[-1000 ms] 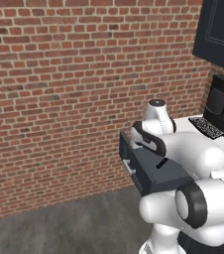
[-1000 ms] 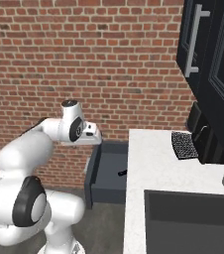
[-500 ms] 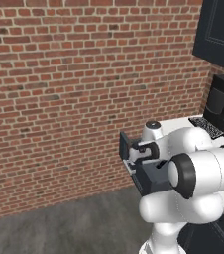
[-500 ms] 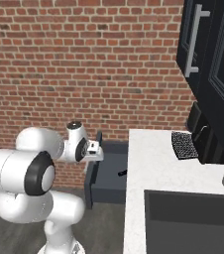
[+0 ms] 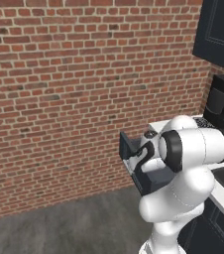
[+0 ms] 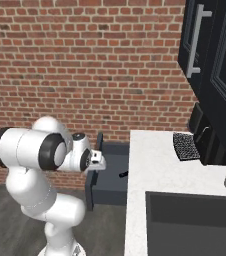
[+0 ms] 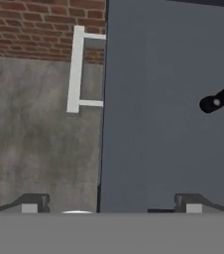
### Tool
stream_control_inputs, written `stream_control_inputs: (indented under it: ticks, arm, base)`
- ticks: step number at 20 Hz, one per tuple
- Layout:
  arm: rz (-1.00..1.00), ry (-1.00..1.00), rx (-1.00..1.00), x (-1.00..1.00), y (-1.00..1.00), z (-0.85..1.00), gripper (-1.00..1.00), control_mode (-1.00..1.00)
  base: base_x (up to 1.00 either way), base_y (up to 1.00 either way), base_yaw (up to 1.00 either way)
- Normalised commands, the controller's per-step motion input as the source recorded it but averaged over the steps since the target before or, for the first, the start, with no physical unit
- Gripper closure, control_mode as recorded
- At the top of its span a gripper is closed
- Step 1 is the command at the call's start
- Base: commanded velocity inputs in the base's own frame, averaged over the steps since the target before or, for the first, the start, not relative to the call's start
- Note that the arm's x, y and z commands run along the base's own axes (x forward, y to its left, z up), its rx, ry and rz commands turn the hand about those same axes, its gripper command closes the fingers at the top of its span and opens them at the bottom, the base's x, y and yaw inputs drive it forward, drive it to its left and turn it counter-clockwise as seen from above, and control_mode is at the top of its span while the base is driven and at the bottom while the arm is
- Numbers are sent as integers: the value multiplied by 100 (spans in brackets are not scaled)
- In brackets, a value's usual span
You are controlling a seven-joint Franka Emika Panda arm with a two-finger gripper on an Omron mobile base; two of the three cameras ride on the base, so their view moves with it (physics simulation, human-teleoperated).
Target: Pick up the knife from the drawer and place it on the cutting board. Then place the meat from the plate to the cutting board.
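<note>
The gripper hangs above the open drawer, fingers spread wide and holding nothing. The knife lies on the drawer floor; its black handle enters the hand view from the right edge. The drawer's silver bar handle projects over the grey floor.

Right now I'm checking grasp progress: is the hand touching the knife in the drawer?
Apart. In the hand view, the hand sits wide open at the bottom edge, while the knife lies far off on the drawer floor, with bare floor between.
</note>
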Motion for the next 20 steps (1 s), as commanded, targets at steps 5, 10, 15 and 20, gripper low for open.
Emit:
stream_control_inputs:
  ticks: [5,10,15,20]
  arm:
    - [0,0,0,1,0,-48,-100,-100]
    - [0,0,0,0,7,-3,-100,-100]
    - [0,0,0,0,68,7,-100,-100]
    - [0,0,0,0,99,26,-100,-100]
  base:
    - [0,0,0]
    - [0,0,0]
    - [0,0,0]
    - [0,0,0]
